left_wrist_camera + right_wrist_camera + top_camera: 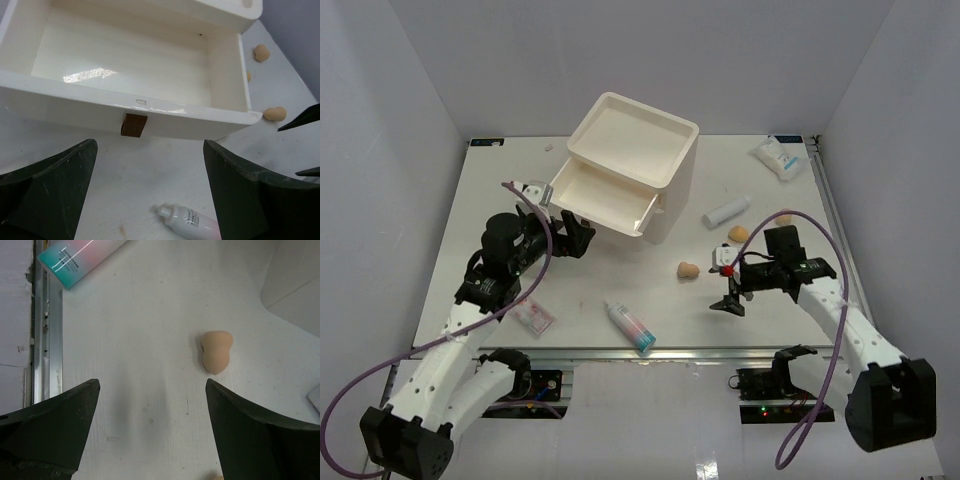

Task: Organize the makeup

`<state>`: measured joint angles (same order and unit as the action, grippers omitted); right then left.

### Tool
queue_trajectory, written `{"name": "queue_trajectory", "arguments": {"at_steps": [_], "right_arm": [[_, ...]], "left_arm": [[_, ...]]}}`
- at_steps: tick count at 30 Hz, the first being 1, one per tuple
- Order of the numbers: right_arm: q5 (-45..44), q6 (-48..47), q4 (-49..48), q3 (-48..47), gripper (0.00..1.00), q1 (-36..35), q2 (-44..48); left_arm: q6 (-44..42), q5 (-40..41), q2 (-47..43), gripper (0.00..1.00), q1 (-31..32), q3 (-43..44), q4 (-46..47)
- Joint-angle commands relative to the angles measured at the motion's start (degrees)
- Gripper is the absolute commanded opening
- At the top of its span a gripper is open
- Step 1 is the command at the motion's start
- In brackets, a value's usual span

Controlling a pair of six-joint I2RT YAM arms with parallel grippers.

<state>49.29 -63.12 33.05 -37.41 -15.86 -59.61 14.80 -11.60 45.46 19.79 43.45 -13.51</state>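
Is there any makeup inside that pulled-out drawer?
No, the left wrist view looks straight into the open drawer, and its floor is bare.

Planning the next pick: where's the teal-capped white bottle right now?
Top view: the bottle lies by the front edge of the table, about midway across, right of the pink-printed sachet.
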Motion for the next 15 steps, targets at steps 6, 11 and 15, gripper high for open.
{"name": "queue_trajectory", "arguments": {"at_steps": [6,11,15], "right_arm": [[-16.24,9.24,-17.58,-9.44,0.77,-8.14,-19.94],[-19.28,11.96,-20.45,-12.60,0.71,-9.89,-26.90],[-20.63,13.11,-21.47,-14.14,0.65,-10.64,-31.34]], "left_arm": [[-1.00,2.01,-16.45,0.98,0.07,-4.69,-4.07],[-0.74,2.66,-18.68,0.98,0.07,-5.45,-4.36],[-0.65,3.12,-19.40,0.98,0.07,-5.97,-4.02]]}}
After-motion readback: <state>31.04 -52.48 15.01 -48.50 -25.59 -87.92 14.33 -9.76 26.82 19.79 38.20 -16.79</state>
